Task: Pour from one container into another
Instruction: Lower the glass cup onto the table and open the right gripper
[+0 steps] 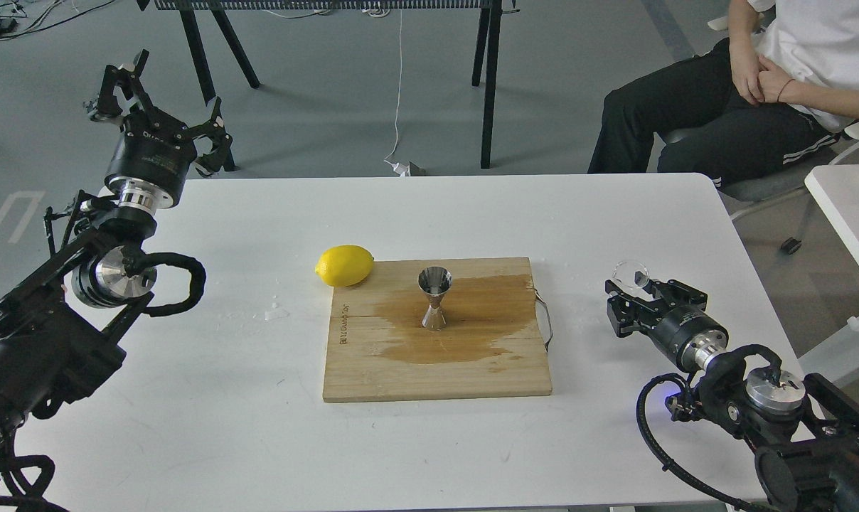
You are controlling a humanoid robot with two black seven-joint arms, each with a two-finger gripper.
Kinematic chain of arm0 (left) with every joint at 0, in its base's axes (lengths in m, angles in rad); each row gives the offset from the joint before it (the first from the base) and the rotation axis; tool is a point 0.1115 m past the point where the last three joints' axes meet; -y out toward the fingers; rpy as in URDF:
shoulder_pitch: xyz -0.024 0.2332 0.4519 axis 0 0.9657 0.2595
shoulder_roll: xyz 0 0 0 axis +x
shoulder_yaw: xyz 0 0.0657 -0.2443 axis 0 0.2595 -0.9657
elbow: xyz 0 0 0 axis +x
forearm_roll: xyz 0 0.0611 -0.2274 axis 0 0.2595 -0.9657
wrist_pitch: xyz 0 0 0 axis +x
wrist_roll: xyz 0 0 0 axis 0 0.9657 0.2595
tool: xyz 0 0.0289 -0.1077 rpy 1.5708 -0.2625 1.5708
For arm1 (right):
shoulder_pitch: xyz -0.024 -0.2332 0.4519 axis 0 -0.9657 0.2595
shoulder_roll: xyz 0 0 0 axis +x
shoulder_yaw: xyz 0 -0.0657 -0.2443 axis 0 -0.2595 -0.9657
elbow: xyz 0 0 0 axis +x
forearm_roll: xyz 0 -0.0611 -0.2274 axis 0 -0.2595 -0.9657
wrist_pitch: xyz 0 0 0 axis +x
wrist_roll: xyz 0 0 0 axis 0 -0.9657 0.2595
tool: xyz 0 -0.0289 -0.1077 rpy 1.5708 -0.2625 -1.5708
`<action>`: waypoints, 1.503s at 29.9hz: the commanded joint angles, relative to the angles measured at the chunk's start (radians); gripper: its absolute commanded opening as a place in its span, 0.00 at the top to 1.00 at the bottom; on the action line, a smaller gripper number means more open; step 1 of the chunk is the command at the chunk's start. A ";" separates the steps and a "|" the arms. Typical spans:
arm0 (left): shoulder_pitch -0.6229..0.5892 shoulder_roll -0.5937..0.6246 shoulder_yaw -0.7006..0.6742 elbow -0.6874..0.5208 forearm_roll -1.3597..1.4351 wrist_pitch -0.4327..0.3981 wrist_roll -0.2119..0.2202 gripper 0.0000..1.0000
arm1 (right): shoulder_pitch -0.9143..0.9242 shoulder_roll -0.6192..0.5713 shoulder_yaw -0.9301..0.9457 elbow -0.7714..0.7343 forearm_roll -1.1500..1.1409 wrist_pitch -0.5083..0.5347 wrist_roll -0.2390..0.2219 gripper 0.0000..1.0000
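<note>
The steel jigger (434,297) stands upright on the wooden board (436,370), in the middle of a brown wet stain. Low over the table right of the board, my right gripper (636,295) is shut on the small clear glass cup (631,274), whose mouth faces up. My left gripper (156,107) is raised beyond the table's far left corner, its fingers spread open and holding nothing.
A yellow lemon (344,264) lies at the board's far left corner. A few drops of liquid (276,311) sit on the white table (259,427) left of the board. A seated person (749,85) is at the far right.
</note>
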 commanded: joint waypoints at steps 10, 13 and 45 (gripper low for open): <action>0.000 -0.003 0.003 0.000 0.000 0.000 0.000 0.00 | 0.009 0.058 0.005 -0.096 -0.003 0.005 -0.004 0.63; 0.000 -0.003 0.003 0.000 0.000 0.000 0.000 0.00 | 0.009 0.058 0.000 -0.096 -0.006 0.005 -0.004 0.61; 0.003 -0.009 0.000 0.000 0.000 0.000 0.000 0.00 | -0.002 0.055 -0.012 -0.089 -0.012 0.050 0.006 0.68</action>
